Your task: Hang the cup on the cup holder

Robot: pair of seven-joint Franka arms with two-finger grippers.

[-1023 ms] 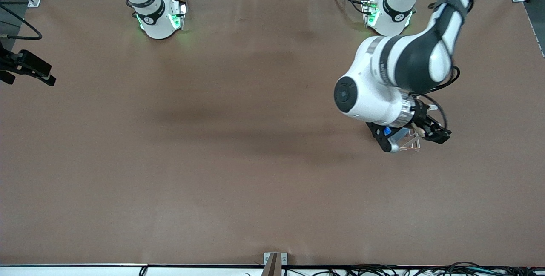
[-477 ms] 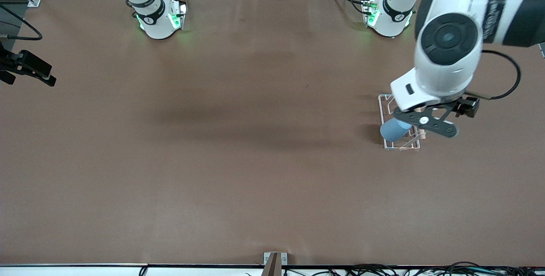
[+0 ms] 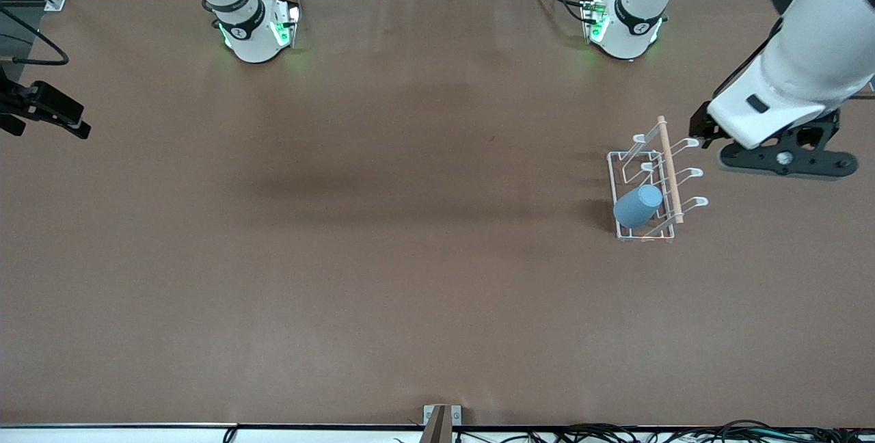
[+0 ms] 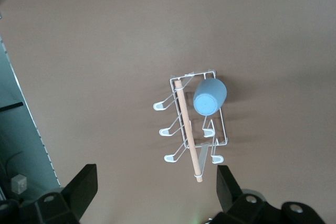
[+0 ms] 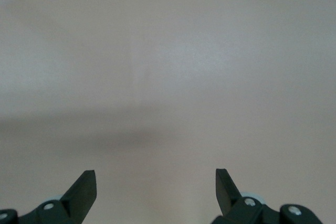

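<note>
Cup [image 3: 638,206] hanging on holder [image 3: 646,186]; left gripper [image 4: 152,190] hovering above, fingers spread, empty; right gripper [image 5: 156,192] waiting, fingers released. Nothing remaining, apparently.

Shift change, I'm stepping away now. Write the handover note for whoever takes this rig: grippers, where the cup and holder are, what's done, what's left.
Left gripper: open, holding nothing, up in the air beside the cup holder at the left arm's end of the table.
Right gripper: open, holding nothing, over bare table; that arm waits.
The cup hangs upside down on a prong at the end of the holder nearer the front camera, on the side toward the right arm. The other prongs are bare.
Done: the cup is on the holder and released.
Left: nothing with the cup, as far as I can tell; only park the left arm.
</note>
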